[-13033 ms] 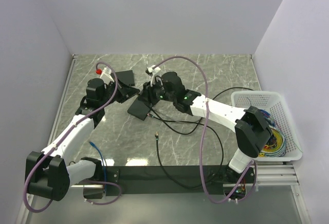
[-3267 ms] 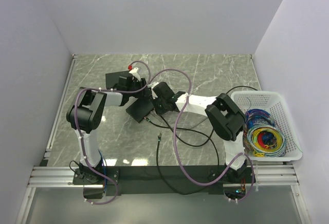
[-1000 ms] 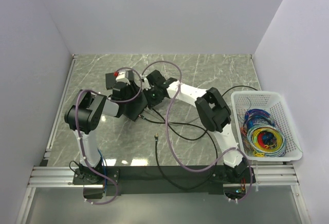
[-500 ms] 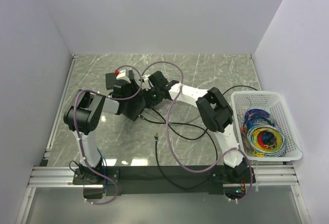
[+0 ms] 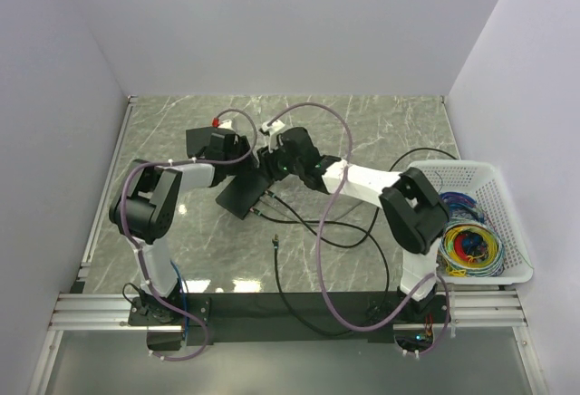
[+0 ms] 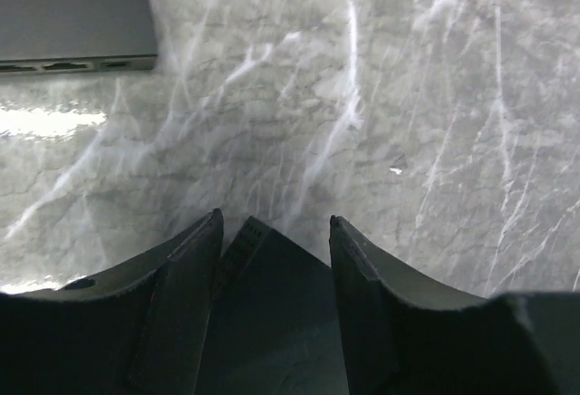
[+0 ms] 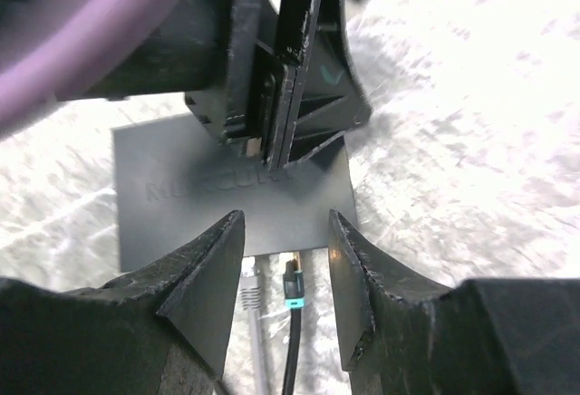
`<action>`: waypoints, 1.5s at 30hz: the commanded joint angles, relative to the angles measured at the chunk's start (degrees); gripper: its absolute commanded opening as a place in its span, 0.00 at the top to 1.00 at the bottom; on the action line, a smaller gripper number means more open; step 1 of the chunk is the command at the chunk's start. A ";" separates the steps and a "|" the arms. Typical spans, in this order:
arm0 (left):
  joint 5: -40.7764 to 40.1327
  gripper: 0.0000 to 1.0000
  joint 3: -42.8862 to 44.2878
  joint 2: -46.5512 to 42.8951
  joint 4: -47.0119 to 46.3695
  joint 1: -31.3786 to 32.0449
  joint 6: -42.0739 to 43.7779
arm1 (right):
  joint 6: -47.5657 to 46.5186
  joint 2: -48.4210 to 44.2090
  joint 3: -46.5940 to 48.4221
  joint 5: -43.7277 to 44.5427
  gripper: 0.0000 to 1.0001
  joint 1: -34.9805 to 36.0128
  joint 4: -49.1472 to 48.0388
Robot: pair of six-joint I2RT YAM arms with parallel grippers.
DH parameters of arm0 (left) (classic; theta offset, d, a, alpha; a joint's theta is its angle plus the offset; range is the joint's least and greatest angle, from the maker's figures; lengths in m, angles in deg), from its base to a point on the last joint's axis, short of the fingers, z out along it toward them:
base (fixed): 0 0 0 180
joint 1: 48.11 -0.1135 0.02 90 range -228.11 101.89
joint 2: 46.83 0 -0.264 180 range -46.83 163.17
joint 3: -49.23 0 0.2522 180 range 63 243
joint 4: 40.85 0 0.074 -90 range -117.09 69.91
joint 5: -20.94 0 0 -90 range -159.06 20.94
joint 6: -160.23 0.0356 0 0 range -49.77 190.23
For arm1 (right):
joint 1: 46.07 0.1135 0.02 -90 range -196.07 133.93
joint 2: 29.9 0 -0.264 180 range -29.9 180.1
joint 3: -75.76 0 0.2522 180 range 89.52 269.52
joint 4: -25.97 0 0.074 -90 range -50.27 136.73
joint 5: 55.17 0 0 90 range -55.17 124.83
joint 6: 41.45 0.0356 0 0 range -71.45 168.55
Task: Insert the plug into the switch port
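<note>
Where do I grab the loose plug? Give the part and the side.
Likely the connector body just behind the pale tip of the plug, from straight above, closing across its sides. It lies flat on the table, its cable trailing toward the near edge and its tip toward the switch, so only its top and flanks are free.

The worktop (image 5: 390,128) looks like grey veined marble, polished and throwing white glare. The switch (image 7: 181,205) is matt dark plastic with faint raised lettering. The left tool (image 6: 275,223) and right tool (image 7: 285,218) are smooth black plastic with a dull sheen. The arm shells (image 5: 367,185) are glossy white plastic and the hoses (image 5: 313,110) smooth mauve rubber. The basket (image 5: 453,165) is white plastic lattice. The walls (image 5: 272,24) are matt.
</note>
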 commanded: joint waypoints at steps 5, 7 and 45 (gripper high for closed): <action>-1.52 0.39 4.05 -4.53 15.12 -2.10 -0.04 | 5.67 -5.32 -1.74 8.40 0.50 0.28 0.36; -5.02 0.34 3.88 -8.03 16.70 -2.28 0.14 | 7.77 -3.14 -0.16 8.15 0.50 -0.07 4.39; -12.06 0.20 -2.02 -43.56 28.40 -3.60 -2.85 | 18.16 24.99 35.50 -6.26 0.48 10.99 18.64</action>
